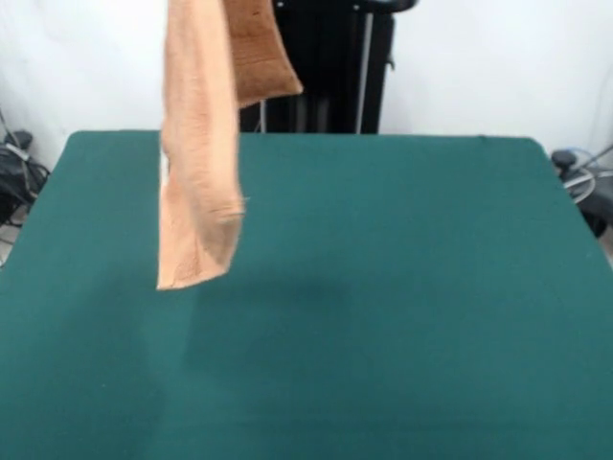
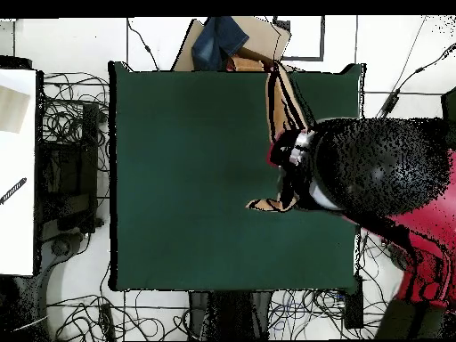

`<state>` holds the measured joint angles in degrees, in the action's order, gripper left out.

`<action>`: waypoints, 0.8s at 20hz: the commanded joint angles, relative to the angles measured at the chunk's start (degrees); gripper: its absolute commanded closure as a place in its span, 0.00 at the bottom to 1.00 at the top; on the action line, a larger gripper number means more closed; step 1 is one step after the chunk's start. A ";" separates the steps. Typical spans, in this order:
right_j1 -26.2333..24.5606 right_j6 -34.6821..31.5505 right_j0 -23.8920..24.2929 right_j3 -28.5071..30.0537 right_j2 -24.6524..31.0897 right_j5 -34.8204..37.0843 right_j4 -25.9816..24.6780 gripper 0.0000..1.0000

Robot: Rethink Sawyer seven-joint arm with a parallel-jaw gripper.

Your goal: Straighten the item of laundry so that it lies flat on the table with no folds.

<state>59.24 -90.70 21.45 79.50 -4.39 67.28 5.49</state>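
Green tabletop (image 1: pixel 383 287) bare. Towel (image 1: pixel 198 172) hanging folded lengthwise, clear of surface, at one side. Tool (image 2: pixel 298 151) largely hidden; it holds the towel up. Risk: lowering straight down bunches cloth.

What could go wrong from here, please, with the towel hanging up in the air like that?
The towel hangs doubled in a long narrow strip above the table, so lowering it straight down could leave it bunched or folded. It also hangs toward one side of the table, so a spread might run over that edge. The grip may also slip.
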 commanded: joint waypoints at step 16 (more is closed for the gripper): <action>-6.84 8.26 5.63 21.86 15.01 -40.25 -13.10 1.00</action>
<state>57.20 -90.28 25.21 87.96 1.52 37.84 -3.32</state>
